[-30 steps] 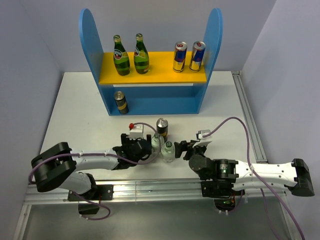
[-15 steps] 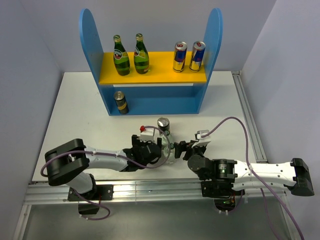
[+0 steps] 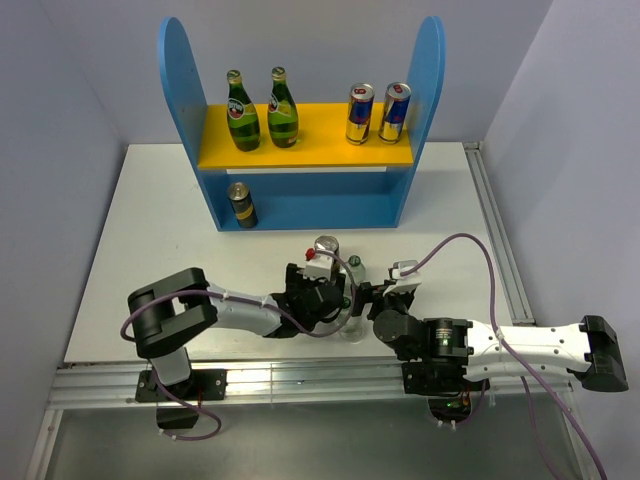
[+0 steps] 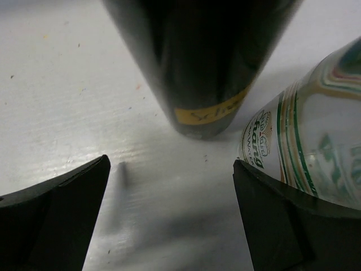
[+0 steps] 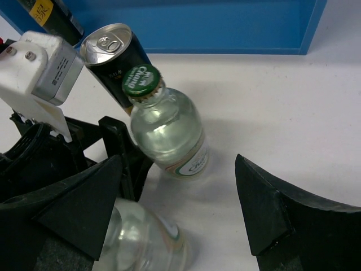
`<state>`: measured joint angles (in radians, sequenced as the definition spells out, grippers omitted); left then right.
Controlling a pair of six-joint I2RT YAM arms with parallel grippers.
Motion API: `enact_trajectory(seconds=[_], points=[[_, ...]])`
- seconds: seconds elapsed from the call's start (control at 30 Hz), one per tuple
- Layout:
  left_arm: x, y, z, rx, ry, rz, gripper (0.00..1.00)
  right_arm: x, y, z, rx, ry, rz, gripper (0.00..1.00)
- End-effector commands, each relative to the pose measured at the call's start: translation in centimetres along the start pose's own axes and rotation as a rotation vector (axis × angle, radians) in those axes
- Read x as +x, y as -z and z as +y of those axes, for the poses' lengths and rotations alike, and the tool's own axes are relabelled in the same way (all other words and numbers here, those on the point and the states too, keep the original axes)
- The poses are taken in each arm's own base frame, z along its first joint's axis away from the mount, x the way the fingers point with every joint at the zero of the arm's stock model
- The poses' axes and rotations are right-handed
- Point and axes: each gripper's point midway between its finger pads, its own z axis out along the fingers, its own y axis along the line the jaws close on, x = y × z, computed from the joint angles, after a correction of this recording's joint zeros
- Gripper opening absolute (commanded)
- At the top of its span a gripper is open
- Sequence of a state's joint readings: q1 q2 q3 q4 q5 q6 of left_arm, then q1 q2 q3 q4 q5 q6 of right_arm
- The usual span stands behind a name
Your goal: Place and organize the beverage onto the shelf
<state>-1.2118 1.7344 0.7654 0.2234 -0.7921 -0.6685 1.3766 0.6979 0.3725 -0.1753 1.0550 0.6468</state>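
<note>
A dark brown-gold can [image 3: 326, 248] and two clear bottles stand on the white table in front of the shelf [image 3: 300, 150]. One bottle with a green cap [image 3: 353, 265] is right of the can; the other [image 3: 346, 324] is nearer. My left gripper [image 3: 338, 291] is open and empty, with the can [image 4: 203, 62] just ahead and a clear bottle [image 4: 316, 152] beside its right finger [image 4: 293, 226]. My right gripper [image 5: 175, 209] is open and empty, facing the capped bottle [image 5: 169, 132]. The other bottle [image 5: 141, 240] is by its left finger. Two green bottles [image 3: 260, 110] stand on the yellow board, and a dark can [image 3: 241, 203] stands below.
Two blue-and-silver cans [image 3: 377, 112] stand on the right of the yellow board. The left gripper's body and white camera block [image 5: 39, 68] sit close beside the right gripper. The shelf's blue base [image 5: 225, 22] lies just behind the loose drinks. A metal rail [image 3: 500, 250] runs along the table's right edge.
My left arm has swung right, up to the can and the bottles. The clear bottles have shifted right and apart, one now beside the can. My right arm has barely moved.
</note>
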Motion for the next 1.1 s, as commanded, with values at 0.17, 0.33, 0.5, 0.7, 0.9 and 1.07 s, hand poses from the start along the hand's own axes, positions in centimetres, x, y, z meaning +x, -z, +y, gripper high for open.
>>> enact_trajectory(seconds=[0.17, 0.33, 0.5, 0.7, 0.9, 1.07], points=[[-4.2, -1.0, -3.7, 0.069, 0.059, -0.09, 0.98, -0.9, 0.0, 1.0, -0.022, -0.053, -0.02, 0.88], [-3.7, -1.3, -3.7, 0.063, 0.059, -0.081, 0.97, -0.9, 0.1, 1.1, -0.026, -0.052, -0.02, 0.88], [-3.7, -1.3, -3.4, 0.058, 0.07, -0.095, 0.97, -0.9, 0.0, 1.1, -0.024, -0.051, -0.02, 0.88], [-4.8, -1.2, -3.0, 0.046, 0.063, -0.145, 0.97, -0.8, 0.0, 1.1, -0.025, -0.048, -0.019, 0.88], [-6.4, -1.8, -2.2, 0.0, 0.076, -0.191, 0.97, -0.8, 0.0, 1.2, -0.024, -0.045, -0.018, 0.88], [-7.0, -3.0, -1.2, -0.03, 0.087, -0.207, 0.97, -0.8, 0.0, 1.2, -0.027, -0.049, -0.019, 0.88]])
